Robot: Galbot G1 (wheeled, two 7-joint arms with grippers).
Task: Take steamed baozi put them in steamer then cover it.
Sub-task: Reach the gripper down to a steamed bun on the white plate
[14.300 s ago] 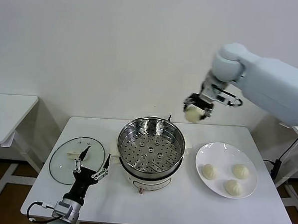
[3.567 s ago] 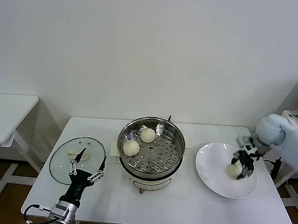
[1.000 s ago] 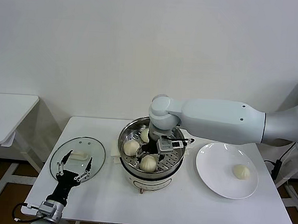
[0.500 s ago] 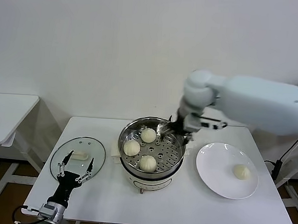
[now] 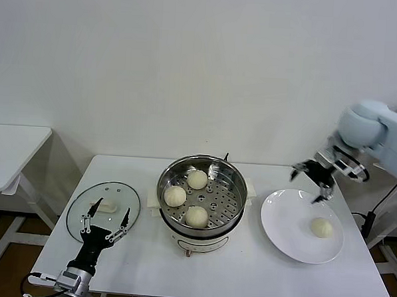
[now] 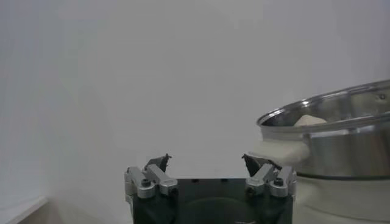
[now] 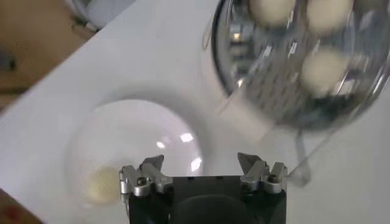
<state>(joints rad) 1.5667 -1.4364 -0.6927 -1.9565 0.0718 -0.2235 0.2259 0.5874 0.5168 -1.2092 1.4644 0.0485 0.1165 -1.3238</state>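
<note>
The right hand (image 5: 314,182) is hanging wide open and empty above the far edge of the white plate (image 5: 287,226) on the right of the desk (image 5: 245,277). One bun (image 5: 321,227) is lying alone on that plate. Three buns (image 5: 195,216) are sitting inside the steel steamer (image 5: 231,180) at the desk's centre. The left hand (image 5: 105,220) is waiting open and empty at the near left, beside the glass lid (image 5: 82,202).
</note>
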